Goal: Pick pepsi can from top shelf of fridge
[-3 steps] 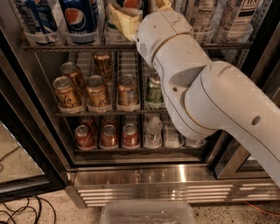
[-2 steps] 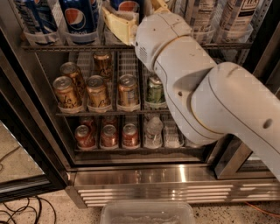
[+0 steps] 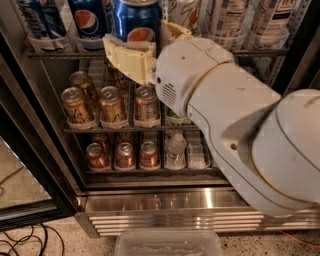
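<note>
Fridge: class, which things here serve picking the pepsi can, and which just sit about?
Belong: pepsi can, gripper closed around it at the top shelf, fridge.
Lying about: gold cans, red cans, water bottle, plastic tub on floor.

Fridge (image 3: 175, 202): 1, with 3 wire racks in view.

Top shelf (image 3: 260, 51): 3 blue cans in front, made up of the pepsi can (image 3: 136, 15) and 2 more blue cans (image 3: 90, 20) to its left. There are also 3 white cans (image 3: 225, 20) to its right.

Middle rack (image 3: 115, 130): 5 gold-brown cans (image 3: 111, 104), 3 in front and 2 behind.

Bottom rack (image 3: 150, 171): 3 red cans (image 3: 125, 155) in the front row, with more behind that cannot be counted. 2 water bottles (image 3: 176, 150).

Floor: 1 clear plastic tub (image 3: 167, 244).

Hand (image 3: 136, 32): 1, with 2 fingers. It is up at the top shelf, clamped on either side of the pepsi can.
</note>
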You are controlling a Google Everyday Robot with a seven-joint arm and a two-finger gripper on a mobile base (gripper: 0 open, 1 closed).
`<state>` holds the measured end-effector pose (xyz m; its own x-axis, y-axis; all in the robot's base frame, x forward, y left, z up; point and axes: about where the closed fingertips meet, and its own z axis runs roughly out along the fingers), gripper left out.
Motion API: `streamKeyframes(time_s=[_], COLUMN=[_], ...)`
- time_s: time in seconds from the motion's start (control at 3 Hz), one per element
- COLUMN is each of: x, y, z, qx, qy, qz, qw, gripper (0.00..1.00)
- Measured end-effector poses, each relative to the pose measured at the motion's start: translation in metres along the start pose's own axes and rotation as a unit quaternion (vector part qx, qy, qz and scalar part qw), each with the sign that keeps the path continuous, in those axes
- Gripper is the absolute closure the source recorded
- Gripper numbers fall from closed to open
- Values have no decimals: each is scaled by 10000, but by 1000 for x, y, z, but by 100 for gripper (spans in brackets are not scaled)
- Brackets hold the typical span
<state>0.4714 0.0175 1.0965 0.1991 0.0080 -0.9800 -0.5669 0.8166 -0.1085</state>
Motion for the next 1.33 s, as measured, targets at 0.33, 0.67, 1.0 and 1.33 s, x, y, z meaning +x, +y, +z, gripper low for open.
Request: streamKeyframes(time_s=[0.33,0.67,1.0,1.33], x=[3,3,2,-18], y=[12,12,17,26], z=[-42,-42,-40,-35], qx=[-113,-115,-447,-1155], qy=[377,378,497,746], qz=[286,286,255,37], qw=[9988,9988,9974,9905], gripper=[100,100,100,100])
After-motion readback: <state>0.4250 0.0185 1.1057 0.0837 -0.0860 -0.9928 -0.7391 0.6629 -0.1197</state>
